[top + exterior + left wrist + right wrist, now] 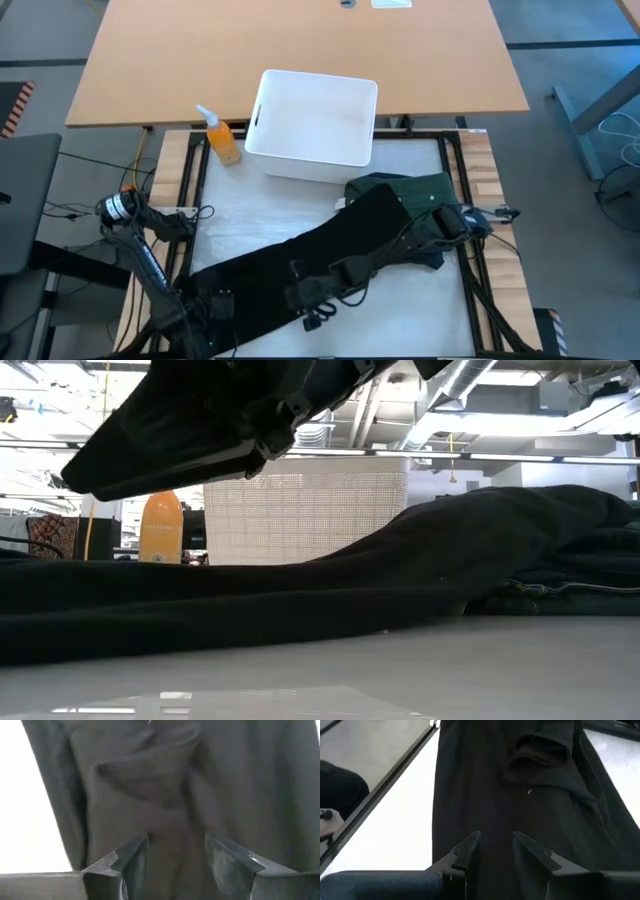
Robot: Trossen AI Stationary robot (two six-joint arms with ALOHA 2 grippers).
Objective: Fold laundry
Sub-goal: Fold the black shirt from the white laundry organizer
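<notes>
The black garment (300,265) is lying as a long band across the tabletop (300,205), its long axis running diagonally from the near left corner up toward the right edge, where its far end is resting against a bunched dark green garment (415,192). The bin (312,122) is sitting at the far edge, clear of both.

The left gripper (215,305) is hovering over the near-left end of the band, close to the tabletop's near edge. In its wrist view the left gripper (176,857) is showing its fingers (131,857) apart, with wrinkled cloth directly beneath and between them but nothing pinched.

The right gripper (320,300) is reaching across from the right edge and is hanging over the band's middle, near its near-side hem. Its wrist view has the right gripper (495,847) with fingers (466,851) partly apart over flat black cloth, not clamping it.

Both are sitting above the same black garment, so the fold is probably to be made in it: cloth is lying straight below each pair of fingers, and the left arm is nearer the band's free end.
</notes>
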